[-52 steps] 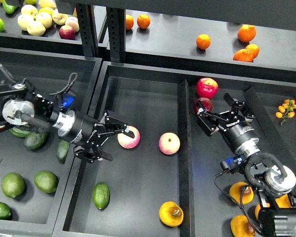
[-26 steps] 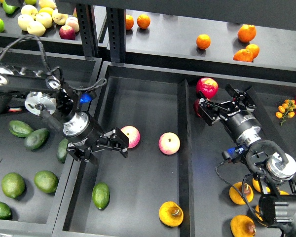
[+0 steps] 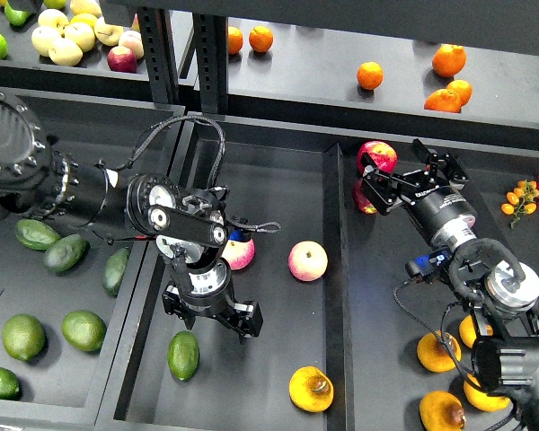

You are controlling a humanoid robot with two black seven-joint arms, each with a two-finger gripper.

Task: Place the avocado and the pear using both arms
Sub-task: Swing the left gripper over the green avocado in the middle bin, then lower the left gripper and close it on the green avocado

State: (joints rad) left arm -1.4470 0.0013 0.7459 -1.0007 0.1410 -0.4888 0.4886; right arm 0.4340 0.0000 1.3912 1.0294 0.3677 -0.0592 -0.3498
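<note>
An avocado [image 3: 183, 355] lies in the middle tray [image 3: 269, 180] near its front left corner. A pear [image 3: 312, 389] with a dark brown spot lies at the front of the same tray. My left gripper [image 3: 211, 317] is open and empty. It points down, just above and slightly right of the avocado, without touching it. My right gripper [image 3: 401, 172] is open and empty in the right bin, next to a red apple [image 3: 377, 157], far from the pear.
Two pink-and-yellow apples [image 3: 307, 260] [image 3: 241, 253] lie mid-tray. The left bin holds several avocados [image 3: 66, 253]. The right bin holds several pears [image 3: 438, 350] under my right arm. A divider wall [image 3: 339, 269] separates the tray from the right bin. Oranges [image 3: 370, 75] sit on the back shelf.
My left gripper has swung from pointing right beside the pink apple to pointing down over the avocado. My right gripper has moved up and back toward the red apples.
</note>
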